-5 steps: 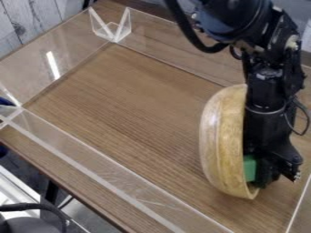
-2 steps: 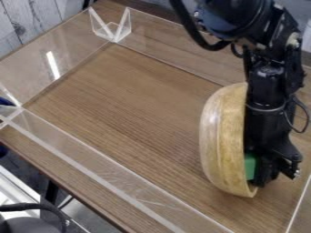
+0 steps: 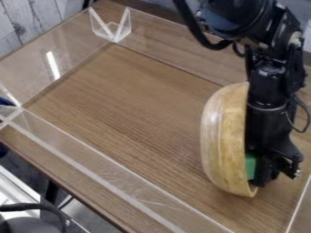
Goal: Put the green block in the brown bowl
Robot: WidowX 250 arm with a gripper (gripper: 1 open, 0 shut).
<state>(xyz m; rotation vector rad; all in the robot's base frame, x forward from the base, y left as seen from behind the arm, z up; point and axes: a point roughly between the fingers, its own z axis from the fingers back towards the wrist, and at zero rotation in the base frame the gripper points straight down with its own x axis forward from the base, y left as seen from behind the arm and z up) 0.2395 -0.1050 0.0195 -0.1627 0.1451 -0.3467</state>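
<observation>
1. Wood-grained tabletop (image 3: 134, 105) is seen beneath the black pincer (image 3: 272, 166), whose jaws are pressed together; whether anything is pinched cannot be told.
2. Green block (image 3: 250, 167) is mostly hidden, glimpsed between pincer and bowl.
3. Brown bowl (image 3: 221, 136) is tipped steeply on its edge beside the pincer.
4. The tabletop is bordered by clear panels (image 3: 112, 178).

Matte black, bulky robot arm (image 3: 249, 23) with a looping dark cable (image 3: 192, 27) and an angular, many-jointed black hand (image 3: 270, 168).
</observation>
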